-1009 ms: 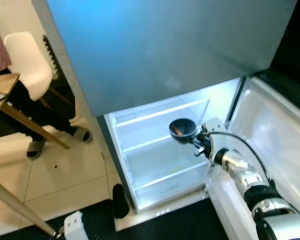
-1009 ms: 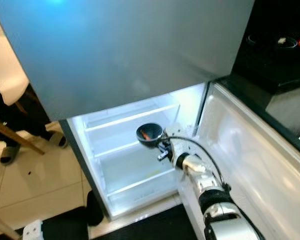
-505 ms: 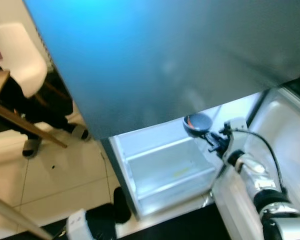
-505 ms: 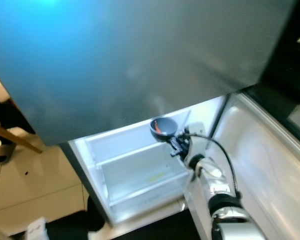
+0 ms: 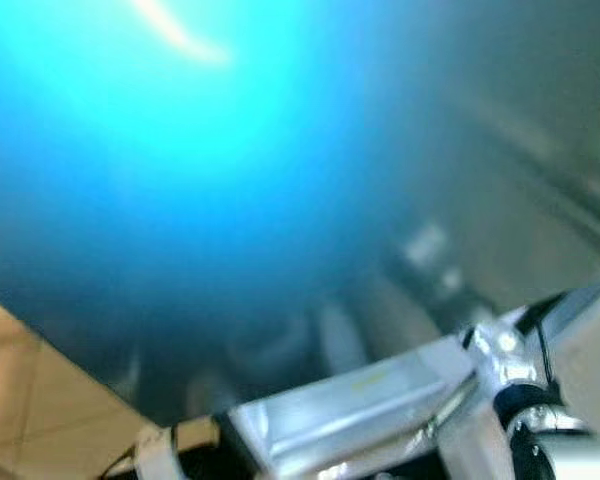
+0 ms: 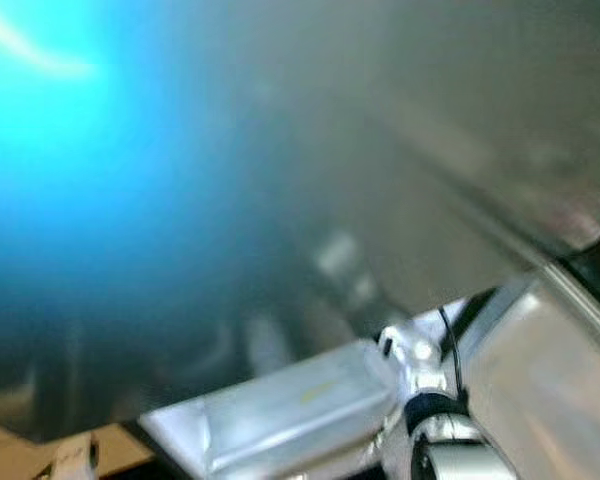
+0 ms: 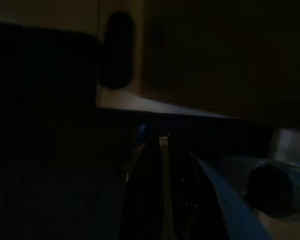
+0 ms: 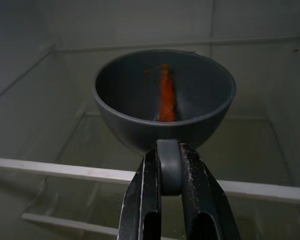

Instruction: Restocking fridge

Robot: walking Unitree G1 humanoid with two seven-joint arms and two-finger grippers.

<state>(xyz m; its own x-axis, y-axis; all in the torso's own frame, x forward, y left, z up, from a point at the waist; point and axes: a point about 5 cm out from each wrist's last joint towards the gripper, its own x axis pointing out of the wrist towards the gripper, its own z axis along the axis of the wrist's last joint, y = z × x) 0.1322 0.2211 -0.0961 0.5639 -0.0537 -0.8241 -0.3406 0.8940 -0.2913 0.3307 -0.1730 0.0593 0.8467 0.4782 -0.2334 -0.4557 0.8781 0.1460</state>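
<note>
Hanging in deep shade, the left tool (image 7: 160, 150) shows dimly, and whether its fingers are apart or together cannot be told. In the blurred head views the fridge door (image 5: 230, 180) looms blue-grey, with the lit fridge shelf (image 5: 360, 400) below it and the right arm (image 6: 435, 435) reaching in from the right. The right tool (image 8: 169, 172) pinches the short handle of a dark grey bowl (image 8: 165, 97), held level above a glass shelf (image 8: 90, 175), mouth tilted toward the wrist camera, handle pointing back along the fingers. An orange streak (image 8: 166, 97) lies inside.
</note>
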